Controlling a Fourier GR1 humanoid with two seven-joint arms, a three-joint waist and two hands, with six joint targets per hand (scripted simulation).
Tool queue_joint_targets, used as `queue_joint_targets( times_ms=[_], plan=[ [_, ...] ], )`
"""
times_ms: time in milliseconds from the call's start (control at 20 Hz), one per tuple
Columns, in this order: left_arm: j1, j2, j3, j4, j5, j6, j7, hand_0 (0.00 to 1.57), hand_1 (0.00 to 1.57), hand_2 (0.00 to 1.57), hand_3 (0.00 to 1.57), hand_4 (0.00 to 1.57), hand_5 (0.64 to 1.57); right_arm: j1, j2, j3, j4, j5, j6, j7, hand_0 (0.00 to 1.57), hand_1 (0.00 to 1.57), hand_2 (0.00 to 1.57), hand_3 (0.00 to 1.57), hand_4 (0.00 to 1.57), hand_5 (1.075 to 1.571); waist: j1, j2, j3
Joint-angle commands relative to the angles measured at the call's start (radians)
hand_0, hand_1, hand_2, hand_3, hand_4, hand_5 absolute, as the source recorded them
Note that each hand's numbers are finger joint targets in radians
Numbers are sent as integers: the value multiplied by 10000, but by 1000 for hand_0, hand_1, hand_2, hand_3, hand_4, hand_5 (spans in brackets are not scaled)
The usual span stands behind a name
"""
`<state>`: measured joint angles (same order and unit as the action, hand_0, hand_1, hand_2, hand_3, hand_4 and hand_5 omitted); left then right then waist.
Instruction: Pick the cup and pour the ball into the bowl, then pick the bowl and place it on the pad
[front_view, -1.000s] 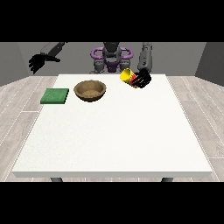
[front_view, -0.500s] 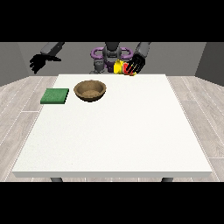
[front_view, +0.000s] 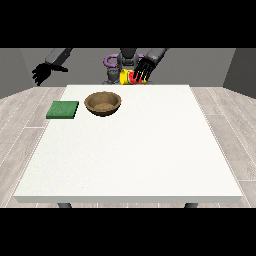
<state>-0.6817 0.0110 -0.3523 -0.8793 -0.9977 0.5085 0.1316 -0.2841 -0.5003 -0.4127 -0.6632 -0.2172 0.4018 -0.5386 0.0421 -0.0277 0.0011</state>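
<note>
A yellow cup (front_view: 127, 77) with a red label on its side is held in the air above the table's far edge, tipped on its side. The hand at the view's right (front_view: 144, 70) has its fingers curled round the cup. The cup hangs behind and to the right of the brown bowl (front_view: 103, 103), which stands on the table. A green pad (front_view: 63, 109) lies flat to the left of the bowl. The hand at the view's left (front_view: 41, 74) hovers off the table's far left corner, fingers loosely spread, holding nothing.
The white table (front_view: 130, 150) stretches wide toward the camera, with grey plank floor around it. The robot's torso (front_view: 120, 62) stands behind the far edge.
The hand at the view's right has carried the tipped cup a little left toward the bowl. The other hand has stayed put.
</note>
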Motion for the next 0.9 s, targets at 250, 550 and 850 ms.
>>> queue_joint_targets(
  times_ms=[250,550,850],
  plan=[
    [-1040,-108,-1761,-233,-1998,-590,2497,549,549,1571,1571,935,1565,-1598,-30,287,100,183,-613,883,0,0,0,180,0,1534,-332,385,-6],
    [-1088,-110,-2558,-139,-3130,-1024,2988,373,373,1571,1571,899,1570,-1883,814,816,-171,492,-1096,835,0,0,0,273,0,1527,-711,431,-10],
    [-1048,-110,-3559,-390,-4059,-1725,2904,0,0,1571,1571,913,1547,-2459,267,464,269,195,-870,1071,0,0,0,252,0,1525,-439,990,-6]
  ],
)
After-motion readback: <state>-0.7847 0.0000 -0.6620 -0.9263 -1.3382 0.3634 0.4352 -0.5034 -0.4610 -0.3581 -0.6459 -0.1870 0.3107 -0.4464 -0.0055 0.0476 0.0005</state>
